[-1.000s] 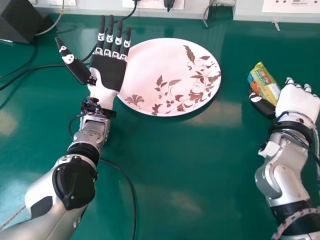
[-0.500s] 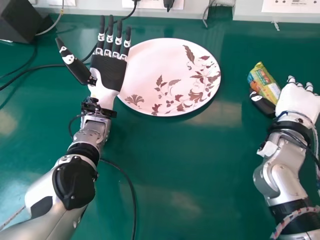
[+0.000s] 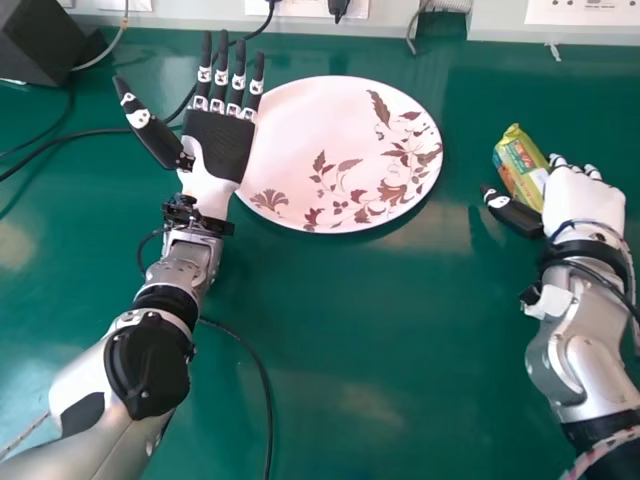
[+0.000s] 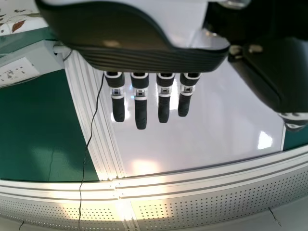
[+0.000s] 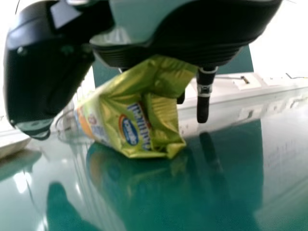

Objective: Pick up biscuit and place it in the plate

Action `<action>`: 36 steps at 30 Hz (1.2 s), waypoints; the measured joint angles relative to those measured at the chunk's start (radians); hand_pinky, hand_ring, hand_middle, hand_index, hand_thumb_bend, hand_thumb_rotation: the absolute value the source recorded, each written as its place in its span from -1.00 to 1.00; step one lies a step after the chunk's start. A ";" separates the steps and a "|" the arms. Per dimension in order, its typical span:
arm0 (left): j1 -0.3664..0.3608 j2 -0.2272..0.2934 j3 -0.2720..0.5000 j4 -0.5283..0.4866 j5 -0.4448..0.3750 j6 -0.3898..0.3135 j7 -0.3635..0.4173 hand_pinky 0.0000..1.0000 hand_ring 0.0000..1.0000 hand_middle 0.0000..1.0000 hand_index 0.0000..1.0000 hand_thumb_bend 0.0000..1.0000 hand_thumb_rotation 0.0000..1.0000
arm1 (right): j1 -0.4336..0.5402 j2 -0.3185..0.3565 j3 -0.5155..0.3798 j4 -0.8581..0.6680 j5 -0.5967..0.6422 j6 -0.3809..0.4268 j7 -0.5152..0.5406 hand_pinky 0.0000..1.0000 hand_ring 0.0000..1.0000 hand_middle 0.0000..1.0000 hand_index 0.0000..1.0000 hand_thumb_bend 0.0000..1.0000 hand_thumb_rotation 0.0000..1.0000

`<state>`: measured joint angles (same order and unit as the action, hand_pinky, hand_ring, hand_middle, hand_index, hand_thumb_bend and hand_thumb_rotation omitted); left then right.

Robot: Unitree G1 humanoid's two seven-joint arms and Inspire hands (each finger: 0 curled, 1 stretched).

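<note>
At the biscuit packet (image 3: 518,165), the right hand (image 3: 583,200) is unclenched, thumb apart, likely to straddle it; the left hand (image 3: 215,150), fingers straight, is beside the floral plate (image 3: 335,120).

The left hand (image 3: 218,145) had white-marked black fingers (image 3: 222,50); the right hand (image 3: 582,202) was white-backed, its silver forearm (image 3: 592,360) crossed by a red-flecked cable (image 3: 600,453).

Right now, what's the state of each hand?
Left hand: open, fingers straight, holding nothing.
Right hand: open at the biscuit packet, thumb spread, not closed on it.
</note>
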<state>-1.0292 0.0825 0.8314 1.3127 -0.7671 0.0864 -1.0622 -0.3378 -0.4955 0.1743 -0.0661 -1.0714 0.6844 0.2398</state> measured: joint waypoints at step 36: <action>0.001 0.006 0.011 0.000 -0.037 0.086 -0.017 0.41 0.66 0.80 0.92 1.00 -0.68 | -0.061 -0.006 0.050 0.003 -0.136 0.153 0.173 0.31 0.61 0.78 0.99 0.77 -0.51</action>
<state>-1.0286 0.0889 0.8422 1.3125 -0.8042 0.1723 -1.0787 -0.3985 -0.5013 0.2240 -0.0632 -1.2078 0.8378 0.4130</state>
